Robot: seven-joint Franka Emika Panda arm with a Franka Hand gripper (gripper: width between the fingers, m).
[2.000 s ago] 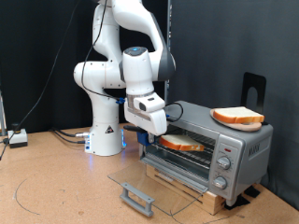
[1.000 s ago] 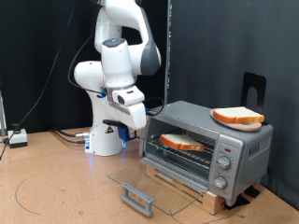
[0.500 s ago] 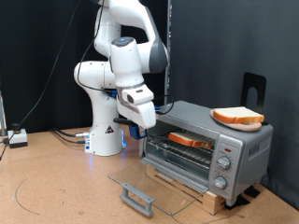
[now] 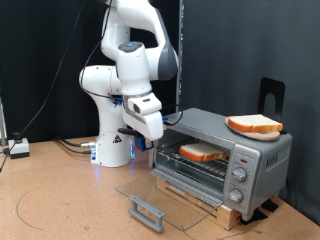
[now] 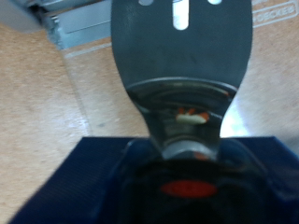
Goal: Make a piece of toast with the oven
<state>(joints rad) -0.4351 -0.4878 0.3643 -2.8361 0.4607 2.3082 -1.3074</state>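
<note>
The silver oven (image 4: 222,155) stands at the exterior view's right with its glass door (image 4: 165,192) folded down flat. One slice of toast (image 4: 203,152) lies on the wire rack inside. A second, similar slice (image 4: 254,125) lies on the oven's roof. My gripper (image 4: 147,132) hangs just to the left of the oven's open mouth, a little above the door. It is shut on a metal spatula (image 5: 183,65). The slotted blade fills the wrist view and points at the oven front. The blade carries no bread.
The door's grey bar handle (image 4: 147,212) juts out low at the front over the wooden table. Two knobs (image 4: 238,178) sit on the oven's right panel. The robot's base (image 4: 113,145) stands behind, and cables (image 4: 70,146) and a small box (image 4: 17,147) lie at the left.
The gripper drew back left from the oven mouth, then eased towards it again. The slice on the rack now lies deeper inside the oven than two seconds ago.
</note>
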